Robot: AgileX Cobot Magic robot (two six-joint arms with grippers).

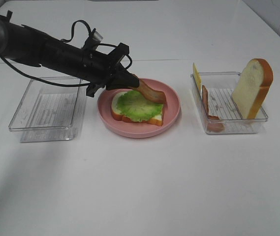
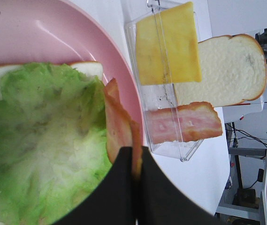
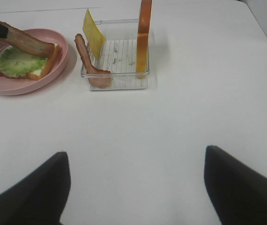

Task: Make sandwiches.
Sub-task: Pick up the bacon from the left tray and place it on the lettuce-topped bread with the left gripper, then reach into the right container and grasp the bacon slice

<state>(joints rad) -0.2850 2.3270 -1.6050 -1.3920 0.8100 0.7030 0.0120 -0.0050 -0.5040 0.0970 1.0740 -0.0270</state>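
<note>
A bread slice topped with ruffled green lettuce (image 1: 137,105) lies on the pink plate (image 1: 140,131). My left gripper (image 1: 130,80) is shut on one end of a brown bacon strip (image 1: 152,92), which slants down over the lettuce's far right edge. In the left wrist view the fingers (image 2: 119,187) pinch that bacon strip (image 2: 118,124) beside the lettuce (image 2: 39,140). The clear right tray (image 1: 228,129) holds a yellow cheese square (image 1: 196,74), another bacon strip (image 1: 210,112) and an upright bread slice (image 1: 252,88). My right gripper (image 3: 135,154) is open over bare table, holding nothing.
An empty clear tray (image 1: 48,105) stands left of the plate, under the left arm. White tabletop stretches in front of the plate and both trays. The table's right edge lies well beyond the right tray.
</note>
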